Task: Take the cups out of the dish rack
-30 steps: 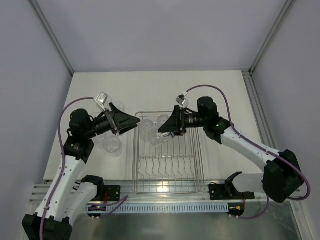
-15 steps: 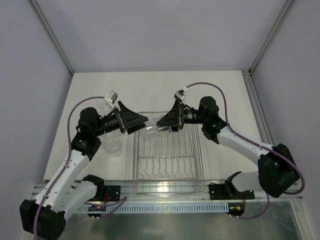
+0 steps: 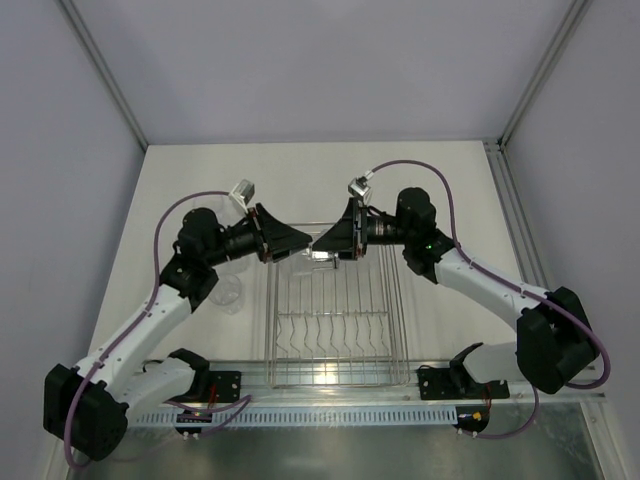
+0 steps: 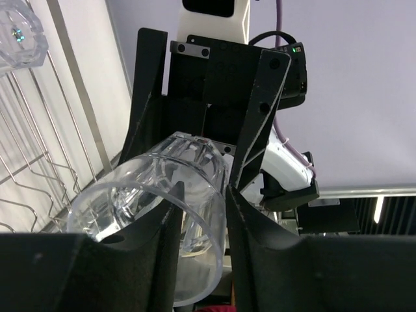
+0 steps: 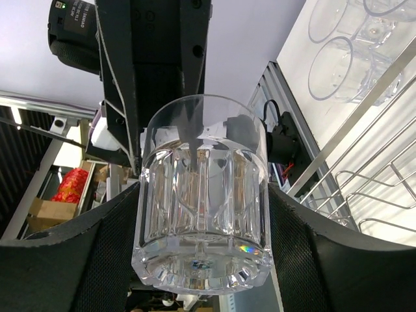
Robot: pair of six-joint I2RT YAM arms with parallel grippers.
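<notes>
1. Holding one of the cups (image 5: 203, 188) in mid-air over the far end of the dish rack (image 3: 340, 305), about midway between the table's left and right edges. Clamped across its sides in the right gripper (image 5: 203, 214), pads tight on the wall.
2. Straddling that cup's rim with the left gripper (image 4: 201, 214), one finger inside and one outside, with only a narrow gap. Cannot tell whether actually pinching.
3. Likely to drop the cup onto the wires if let go on the right before a firm pinch on the left. Slick clear plastic on a thin rim grip, so also prone to swing or tip.
4. Could twist or crack the cup if pulled from both ends at once. Could also knock fingertip against fingertip, being nose to nose.
5. Standing on the table (image 3: 330, 180) between the rack and the left edge: other cups (image 5: 338, 68), worth steering clear of at set-down.
6. One more cup (image 4: 19, 32) by the rack wires; cannot tell whether inside.
7. Toward the near edge, curved prongs (image 3: 330, 335), apt to snag a falling cup.
</notes>
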